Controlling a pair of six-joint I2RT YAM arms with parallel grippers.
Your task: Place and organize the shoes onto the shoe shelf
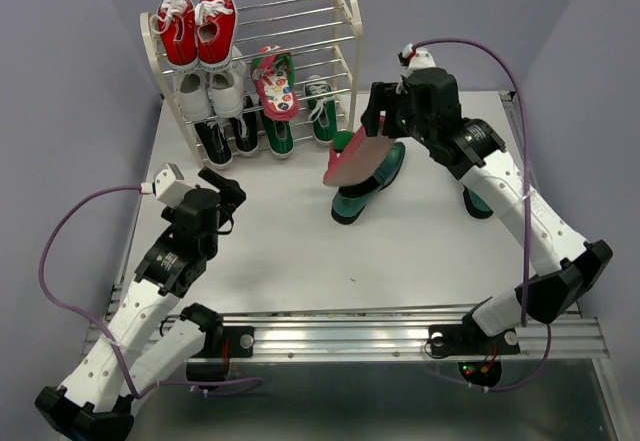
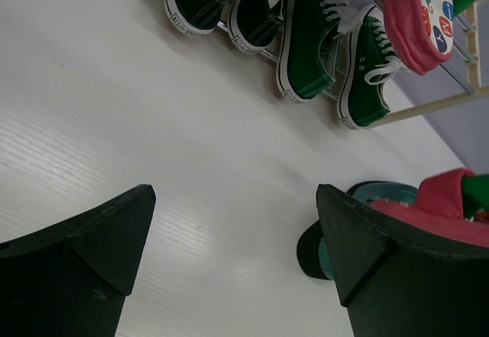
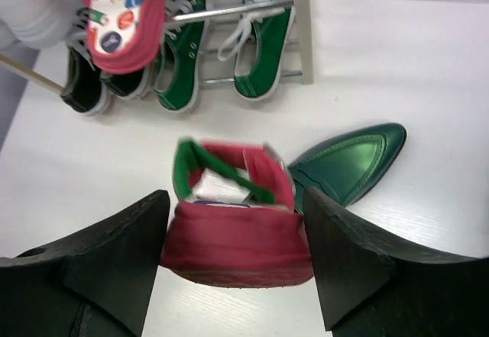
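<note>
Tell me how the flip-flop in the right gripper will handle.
Probably light and bendy: the flip-flop is a thin slab pinched by the right gripper. Its free end may droop. Its green strap could snag the shoe shelf rods.

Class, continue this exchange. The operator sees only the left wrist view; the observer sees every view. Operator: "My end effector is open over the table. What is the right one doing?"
Observer: The right end effector grips a flip-flop by one end, above the table.
Operator: What sits on the shelf's top tier?
Observer: A pair of red sneakers, at its left end.
Operator: Is the loafer I see the only one off the shelf?
Observer: Probably not. A second dark green shoe shows partly behind the right arm.
</note>
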